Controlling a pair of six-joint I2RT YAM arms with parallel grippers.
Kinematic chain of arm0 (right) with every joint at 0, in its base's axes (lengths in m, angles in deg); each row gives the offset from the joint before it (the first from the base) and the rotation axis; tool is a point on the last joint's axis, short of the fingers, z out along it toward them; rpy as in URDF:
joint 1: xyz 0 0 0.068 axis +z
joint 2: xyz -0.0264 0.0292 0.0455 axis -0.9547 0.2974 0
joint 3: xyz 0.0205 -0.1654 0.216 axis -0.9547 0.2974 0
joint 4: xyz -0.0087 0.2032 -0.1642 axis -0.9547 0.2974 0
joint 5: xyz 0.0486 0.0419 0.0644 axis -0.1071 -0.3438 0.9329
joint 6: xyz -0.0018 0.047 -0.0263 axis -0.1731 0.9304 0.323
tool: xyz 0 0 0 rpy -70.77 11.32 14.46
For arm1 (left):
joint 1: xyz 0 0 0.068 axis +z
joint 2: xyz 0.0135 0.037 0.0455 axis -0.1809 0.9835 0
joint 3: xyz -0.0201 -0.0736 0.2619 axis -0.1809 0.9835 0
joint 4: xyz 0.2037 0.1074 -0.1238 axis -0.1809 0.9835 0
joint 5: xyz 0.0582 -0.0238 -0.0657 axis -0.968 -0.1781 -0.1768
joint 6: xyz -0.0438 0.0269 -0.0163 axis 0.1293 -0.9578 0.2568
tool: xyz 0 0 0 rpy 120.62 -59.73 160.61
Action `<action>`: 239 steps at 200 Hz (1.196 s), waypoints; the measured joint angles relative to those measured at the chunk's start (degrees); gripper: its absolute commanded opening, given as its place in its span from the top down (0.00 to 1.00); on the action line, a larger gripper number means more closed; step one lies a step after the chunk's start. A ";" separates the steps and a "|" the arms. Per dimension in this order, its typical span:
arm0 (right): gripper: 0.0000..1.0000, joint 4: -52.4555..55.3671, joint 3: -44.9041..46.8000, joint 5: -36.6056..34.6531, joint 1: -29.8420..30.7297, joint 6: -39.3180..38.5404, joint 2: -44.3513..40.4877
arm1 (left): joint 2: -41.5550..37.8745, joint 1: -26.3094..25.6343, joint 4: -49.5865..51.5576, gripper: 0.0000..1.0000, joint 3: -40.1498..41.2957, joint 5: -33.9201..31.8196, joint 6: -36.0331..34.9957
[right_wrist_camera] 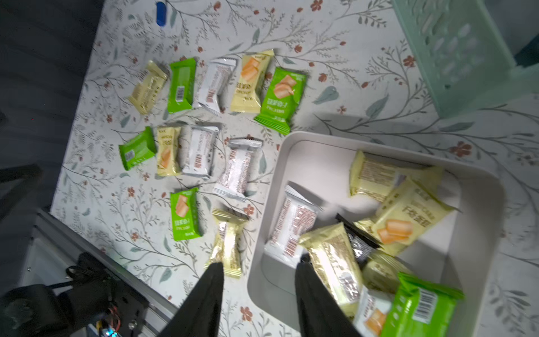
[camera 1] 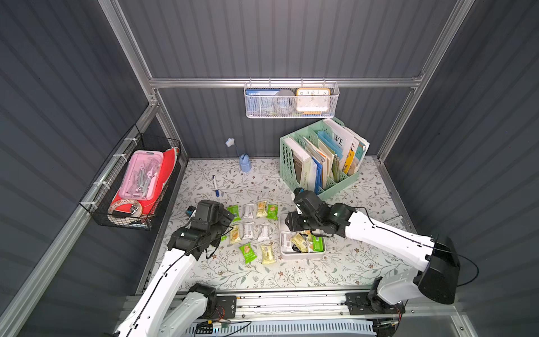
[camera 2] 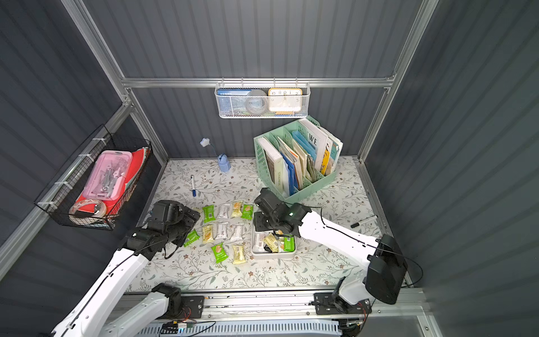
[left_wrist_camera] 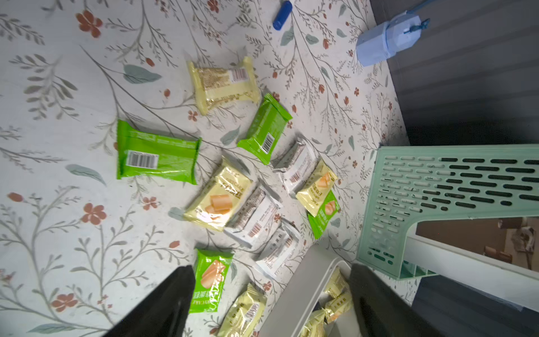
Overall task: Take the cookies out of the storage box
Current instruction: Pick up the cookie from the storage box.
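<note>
We're over the bench [camera 1: 344, 271], and the storage box [camera 1: 300, 257] sits right of centre, nearer the near edge, with a heap of cookies [camera 1: 301, 242] inside. More of them lie in three loose rows just left of it, the nearest pale one just beside its left wall.

Open room: a bare strip runs along the near edge, and the right side is free out to a dark pen [camera 2: 363, 221] near the right edge. The mint file organizer [camera 1: 291, 163] takes the far right corner; a blue-capped marker [camera 1: 216, 186] lies toward the far left.

The right gripper [right_wrist_camera: 259, 264] hangs above the box's left wall, half spread, one finger over the bench and one over the box, nothing pinched. The left gripper [left_wrist_camera: 271, 267] hovers by the rows' left end, spread wide and empty.

From above, the wrists hide both sets of fingers; only the wrist views show them. The right wrist view also gives us a black packet [right_wrist_camera: 357, 242] in the heap and a pale yellow packet [right_wrist_camera: 147, 87] at the far row's left end, which the left arm all but covers from above.
</note>
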 measured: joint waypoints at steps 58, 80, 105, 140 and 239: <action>0.38 10.05 -0.04 -0.42 0.09 -9.70 6.91 | 5.29 -5.55 -6.88 0.08 0.02 -0.83 5.57; 0.37 11.21 0.00 -0.81 0.07 -12.35 8.59 | 4.92 -5.53 -8.41 0.07 0.15 -2.34 7.28; 0.35 11.96 0.00 -1.44 -0.31 -14.88 10.49 | 4.00 -5.53 -9.57 0.07 1.22 -3.61 9.05; 0.35 12.59 -0.22 -1.79 -0.72 -17.31 14.05 | 3.41 -5.53 -9.57 0.07 1.81 -4.55 10.01; 0.42 12.63 -3.28 -1.46 -0.72 -19.15 21.55 | -0.26 -5.53 -9.55 0.08 3.80 -6.62 12.55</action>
